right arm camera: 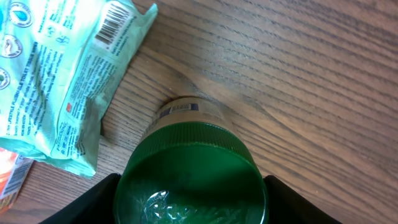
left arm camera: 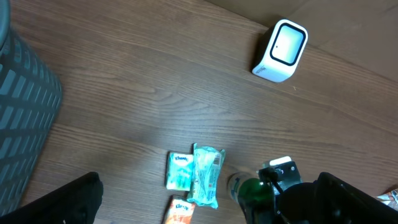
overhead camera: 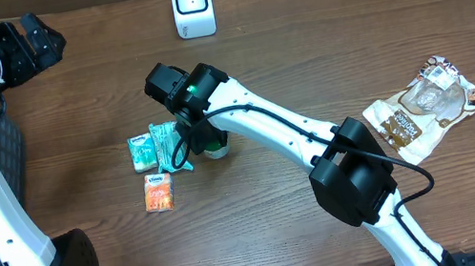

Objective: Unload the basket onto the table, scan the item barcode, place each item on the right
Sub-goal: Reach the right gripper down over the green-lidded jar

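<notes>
**Green-lidded jar sits between right arm's fingers**

Overhead: the right gripper (overhead camera: pixel 202 134) is down over a green-lidded jar (overhead camera: pixel 215 148). The jar stands mid-table, just right of a teal packet (overhead camera: pixel 167 146) and well apart from the white scanner (overhead camera: pixel 193 5). The left gripper (overhead camera: pixel 27 44) hangs far left.

Left wrist: its own fingers (left arm camera: pixel 62 202) spread wide, holding nothing.

Right wrist: the lid fills the gap between both dark fingers (right arm camera: pixel 93 202); whether they press it cannot be told. Here a barcode (right arm camera: pixel 114 22) shows on the packet. The jar's label print is too small to read.
</notes>
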